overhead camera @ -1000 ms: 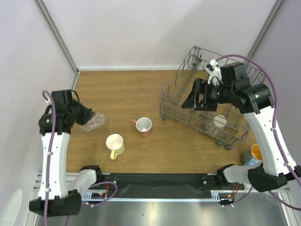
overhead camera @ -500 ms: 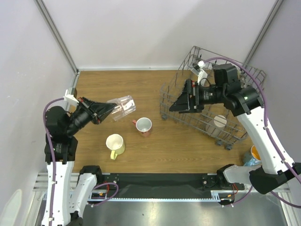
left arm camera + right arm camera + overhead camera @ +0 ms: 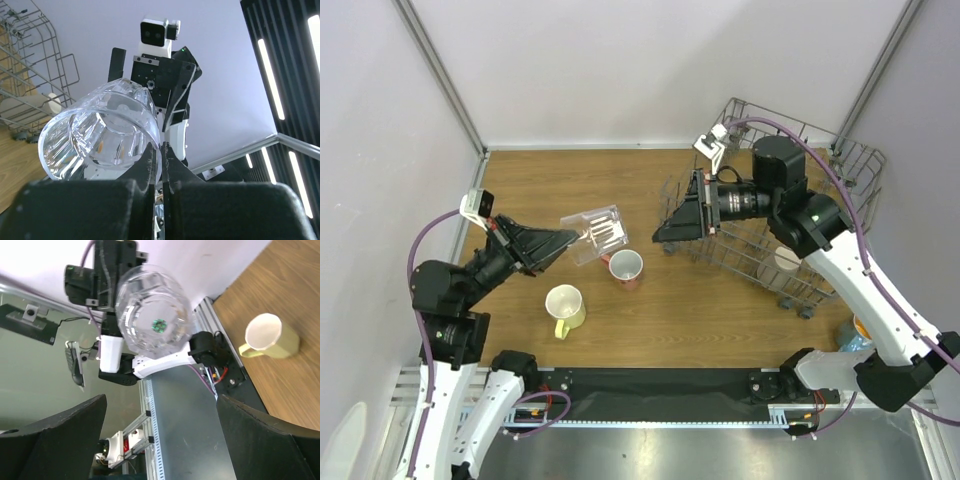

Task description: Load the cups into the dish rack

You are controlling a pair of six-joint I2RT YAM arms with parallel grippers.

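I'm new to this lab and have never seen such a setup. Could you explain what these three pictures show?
These are two robot arms bolted to the near edge of a wooden table. The wide picture looks down from above and behind them. The other two come from a small camera on each wrist.

The left end effector is shut on a clear glass, holding it in the air towards the right end effector, whose fingers are spread open and hold nothing.

A pale yellow mug and a pink mug stand on the table. On the right sits a grey wire dish rack with a beige cup inside.
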